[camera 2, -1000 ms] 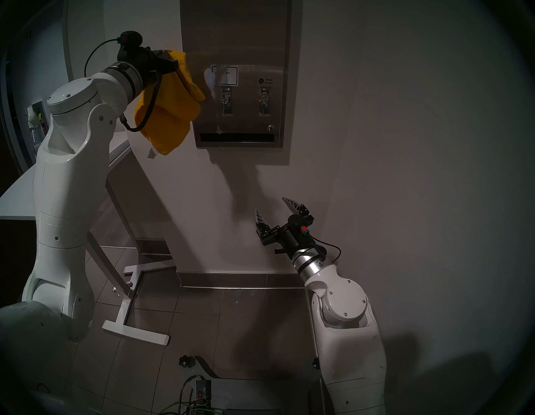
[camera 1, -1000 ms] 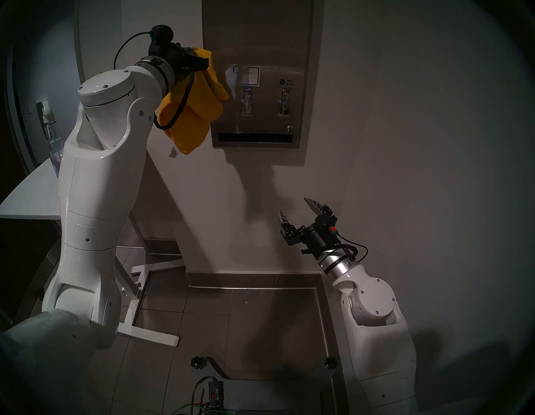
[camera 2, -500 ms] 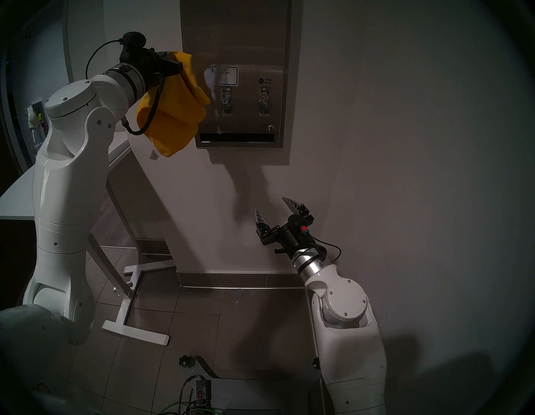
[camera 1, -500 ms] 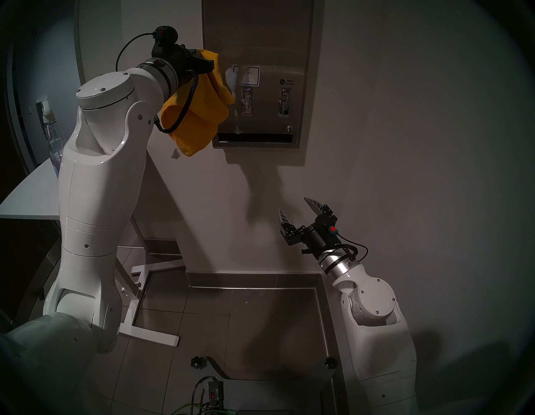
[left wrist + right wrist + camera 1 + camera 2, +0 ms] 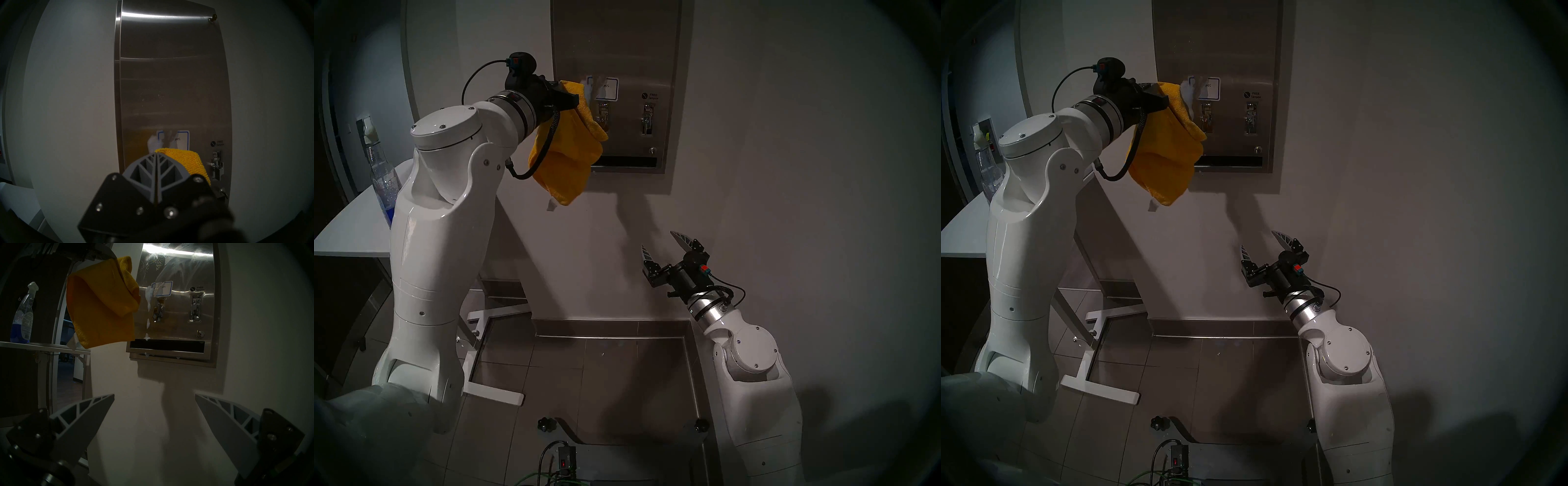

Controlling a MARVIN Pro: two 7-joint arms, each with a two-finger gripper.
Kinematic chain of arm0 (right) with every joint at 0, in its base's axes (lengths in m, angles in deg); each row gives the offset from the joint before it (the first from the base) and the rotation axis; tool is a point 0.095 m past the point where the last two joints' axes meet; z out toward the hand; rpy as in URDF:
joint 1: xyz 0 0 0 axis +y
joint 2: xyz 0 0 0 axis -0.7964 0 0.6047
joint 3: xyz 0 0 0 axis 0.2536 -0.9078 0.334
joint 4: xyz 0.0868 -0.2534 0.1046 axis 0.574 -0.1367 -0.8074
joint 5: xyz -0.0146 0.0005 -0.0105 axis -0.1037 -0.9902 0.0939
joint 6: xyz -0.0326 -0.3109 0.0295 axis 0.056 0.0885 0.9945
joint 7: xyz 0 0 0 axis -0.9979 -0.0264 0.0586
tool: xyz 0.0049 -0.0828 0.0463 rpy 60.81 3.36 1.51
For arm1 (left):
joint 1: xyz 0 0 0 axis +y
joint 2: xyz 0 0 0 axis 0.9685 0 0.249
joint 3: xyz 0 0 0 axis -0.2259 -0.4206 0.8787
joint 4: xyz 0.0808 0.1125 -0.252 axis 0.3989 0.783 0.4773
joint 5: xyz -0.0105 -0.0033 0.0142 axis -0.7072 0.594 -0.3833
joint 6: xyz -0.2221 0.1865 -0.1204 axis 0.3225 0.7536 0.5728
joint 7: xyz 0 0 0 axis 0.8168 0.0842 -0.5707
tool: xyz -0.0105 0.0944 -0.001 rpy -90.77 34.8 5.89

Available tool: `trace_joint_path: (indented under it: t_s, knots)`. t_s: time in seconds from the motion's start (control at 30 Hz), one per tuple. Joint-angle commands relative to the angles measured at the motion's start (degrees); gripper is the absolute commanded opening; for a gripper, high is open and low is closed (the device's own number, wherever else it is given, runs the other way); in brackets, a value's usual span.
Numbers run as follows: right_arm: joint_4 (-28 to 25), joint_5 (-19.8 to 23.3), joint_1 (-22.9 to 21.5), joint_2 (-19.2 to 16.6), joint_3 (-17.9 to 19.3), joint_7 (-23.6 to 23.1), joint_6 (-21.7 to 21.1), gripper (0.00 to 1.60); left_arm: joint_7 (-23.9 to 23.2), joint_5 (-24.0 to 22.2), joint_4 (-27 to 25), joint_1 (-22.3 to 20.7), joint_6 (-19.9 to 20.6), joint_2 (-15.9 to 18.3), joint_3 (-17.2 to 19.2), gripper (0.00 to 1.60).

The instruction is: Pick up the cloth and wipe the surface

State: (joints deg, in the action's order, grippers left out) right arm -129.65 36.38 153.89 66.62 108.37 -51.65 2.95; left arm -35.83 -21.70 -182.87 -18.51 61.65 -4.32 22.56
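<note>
My left gripper [image 5: 576, 98] is shut on the mustard-yellow cloth [image 5: 568, 152], which hangs in folds below it. The wrist view shows the grey fingers [image 5: 153, 162] pressed together and the cloth [image 5: 186, 162] bunched just beyond them. The cloth is held in front of the lower left of the steel dispenser surface [image 5: 636, 51], just below the white-blue label [image 5: 181, 140] and beside white foam [image 5: 148, 293]. I cannot tell whether the cloth touches the steel. My right gripper [image 5: 660, 242] stands open and empty, low by the wall [image 5: 154, 395].
A spray bottle [image 5: 383, 183] with blue liquid stands on the white table [image 5: 348, 230] at the left, behind my left arm. The right coin knob [image 5: 647, 118] and the dark slot [image 5: 629, 161] are uncovered. A grey wall [image 5: 789, 169] surrounds the dispenser.
My left arm has swung right and slightly down with the cloth, from beside the dispenser's left edge to in front of its left knob. The right arm has not moved.
</note>
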Motion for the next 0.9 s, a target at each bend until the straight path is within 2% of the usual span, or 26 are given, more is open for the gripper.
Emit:
trace_joint_path:
  t_s: [0.0,0.3,0.87]
  knots:
    - [-2.14,0.07,-0.98,-0.10,0.06,-0.10,0.28,1.60,1.23,0.84,-4.74,0.02,-0.46,-0.10,0.50,0.00]
    - [-2.18,0.08,-0.96,-0.13,0.04,-0.08,0.24,1.60,1.96,-0.08,-8.73,2.49,0.76,-0.75,1.16,0.00]
    - [-2.21,0.11,-0.95,-0.19,0.01,-0.03,0.22,1.60,2.01,-1.25,-8.99,2.74,1.08,-0.79,1.57,0.00]
